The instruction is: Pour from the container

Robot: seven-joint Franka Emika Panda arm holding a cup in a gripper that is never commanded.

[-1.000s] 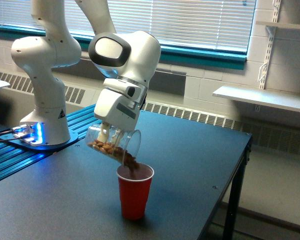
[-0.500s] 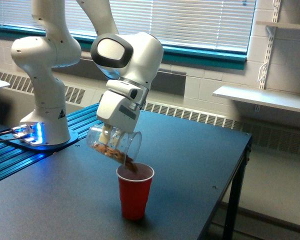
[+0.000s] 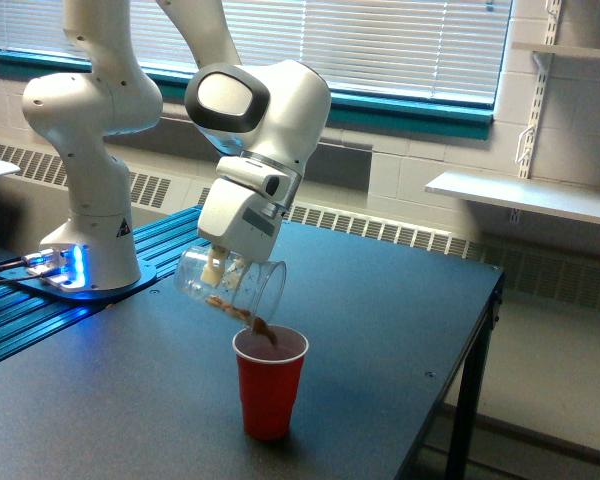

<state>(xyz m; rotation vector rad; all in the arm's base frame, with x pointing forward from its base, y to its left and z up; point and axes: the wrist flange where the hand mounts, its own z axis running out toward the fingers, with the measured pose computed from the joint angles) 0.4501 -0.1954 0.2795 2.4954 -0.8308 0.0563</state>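
I count one red cup (image 3: 269, 385) standing near the tabletop's (image 3: 380, 340) front edge. Just above it my claw (image 3: 218, 265) grips one clear container (image 3: 230, 283), tipped mouth-down, brown bits (image 3: 260, 326) spilling into the cup. Behind, the arm's wrist angles downward.

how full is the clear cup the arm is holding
Nearly empty. The container is tipped mouth-down over the red cup, and only a thin line of brown bits lies along its lower side.
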